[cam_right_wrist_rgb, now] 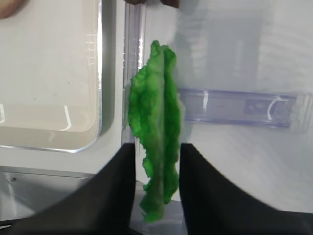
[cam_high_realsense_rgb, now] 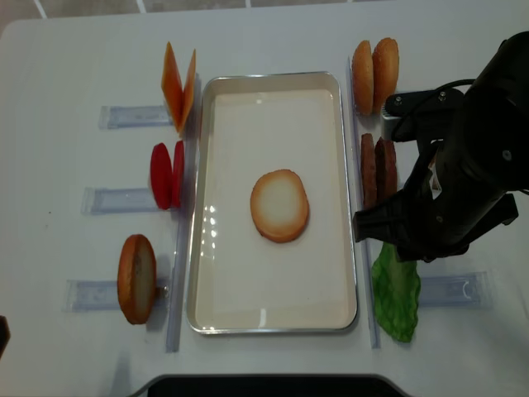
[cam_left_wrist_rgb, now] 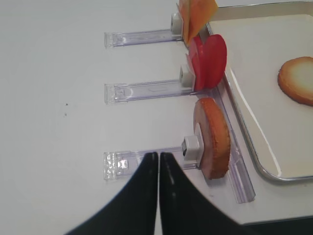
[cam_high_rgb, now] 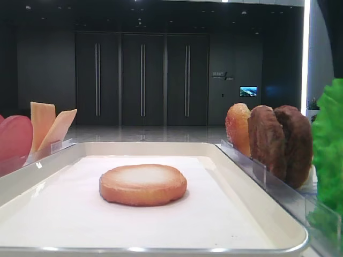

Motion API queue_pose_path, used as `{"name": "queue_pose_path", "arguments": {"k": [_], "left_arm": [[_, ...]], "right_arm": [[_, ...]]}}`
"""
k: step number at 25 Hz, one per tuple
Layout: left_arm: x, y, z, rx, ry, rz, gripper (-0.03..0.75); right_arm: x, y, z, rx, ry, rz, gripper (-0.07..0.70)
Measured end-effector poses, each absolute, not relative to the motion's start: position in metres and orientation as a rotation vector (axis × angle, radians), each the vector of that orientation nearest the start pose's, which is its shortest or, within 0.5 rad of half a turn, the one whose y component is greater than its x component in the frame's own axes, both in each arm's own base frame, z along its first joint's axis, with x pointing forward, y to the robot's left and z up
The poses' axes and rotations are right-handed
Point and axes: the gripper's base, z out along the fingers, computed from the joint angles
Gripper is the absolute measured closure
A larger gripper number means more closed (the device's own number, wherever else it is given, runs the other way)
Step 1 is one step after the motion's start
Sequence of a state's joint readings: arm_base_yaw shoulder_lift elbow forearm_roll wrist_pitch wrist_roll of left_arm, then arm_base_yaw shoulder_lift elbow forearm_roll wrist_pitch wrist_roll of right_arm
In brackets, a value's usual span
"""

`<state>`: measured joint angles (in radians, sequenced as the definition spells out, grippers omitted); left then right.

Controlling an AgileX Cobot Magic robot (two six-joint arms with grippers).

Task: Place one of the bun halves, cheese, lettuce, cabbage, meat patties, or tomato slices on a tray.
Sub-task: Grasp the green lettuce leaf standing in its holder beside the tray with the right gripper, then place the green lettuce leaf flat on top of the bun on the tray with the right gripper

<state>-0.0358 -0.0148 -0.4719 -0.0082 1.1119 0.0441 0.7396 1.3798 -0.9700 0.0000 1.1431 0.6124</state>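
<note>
One bun half (cam_high_rgb: 142,184) lies flat in the middle of the white tray (cam_high_rgb: 161,249). The lettuce (cam_right_wrist_rgb: 156,112) stands on edge in a clear holder just right of the tray's near corner. My right gripper (cam_right_wrist_rgb: 157,149) is open and straddles the leaf's near end, one finger on each side, with a thin gap showing on the left. From above, the right arm (cam_high_realsense_rgb: 446,190) covers that gripper, and the lettuce (cam_high_realsense_rgb: 397,294) shows below it. My left gripper (cam_left_wrist_rgb: 157,155) is shut on nothing, above a clear holder beside an upright bun half (cam_left_wrist_rgb: 215,137).
Left of the tray stand cheese (cam_high_realsense_rgb: 178,78), tomato slices (cam_high_realsense_rgb: 165,175) and a bun half (cam_high_realsense_rgb: 136,277) in clear holders. To its right stand two bun halves (cam_high_realsense_rgb: 374,74) and meat patties (cam_high_realsense_rgb: 378,169). A clear holder rail (cam_right_wrist_rgb: 234,107) runs right of the lettuce.
</note>
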Motion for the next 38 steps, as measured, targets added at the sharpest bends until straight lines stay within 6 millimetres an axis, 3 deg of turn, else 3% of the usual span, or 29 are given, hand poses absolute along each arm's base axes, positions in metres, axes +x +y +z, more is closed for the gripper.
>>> {"name": "queue_pose_path", "arguments": {"k": [4, 8, 13, 16, 22, 25, 29, 34, 38], "left_arm": [[-0.006, 0.0, 0.265, 0.085, 2.107, -0.005, 0.716], [-0.006, 0.0, 0.265, 0.085, 2.107, -0.005, 0.716], [-0.006, 0.0, 0.265, 0.085, 2.107, -0.005, 0.716], [-0.006, 0.0, 0.265, 0.085, 2.107, -0.005, 0.716], [-0.006, 0.0, 0.265, 0.085, 2.107, -0.005, 0.716], [-0.006, 0.0, 0.265, 0.085, 2.107, -0.005, 0.716], [-0.006, 0.0, 0.265, 0.085, 2.107, -0.005, 0.716], [-0.006, 0.0, 0.265, 0.085, 2.107, -0.005, 0.716], [-0.006, 0.0, 0.265, 0.085, 2.107, -0.005, 0.716]], "right_arm": [[0.176, 0.163, 0.254, -0.204, 3.035, 0.12, 0.466], [0.175, 0.161, 0.25, -0.217, 3.031, 0.111, 0.611], [0.177, 0.161, 0.254, -0.249, 3.016, 0.089, 0.626], [0.183, 0.165, 0.276, -0.285, 2.984, 0.102, 0.626], [0.207, 0.168, 0.343, -0.314, 2.8, 0.235, 0.626], [0.215, 0.163, 0.353, -0.307, 2.763, 0.249, 0.626], [0.229, 0.176, 0.34, -0.374, 2.764, 0.35, 0.626], [0.249, 0.219, 0.308, -0.439, 2.756, 0.669, 0.626], [0.253, 0.253, 0.289, -0.518, 2.709, 0.869, 0.626]]}}
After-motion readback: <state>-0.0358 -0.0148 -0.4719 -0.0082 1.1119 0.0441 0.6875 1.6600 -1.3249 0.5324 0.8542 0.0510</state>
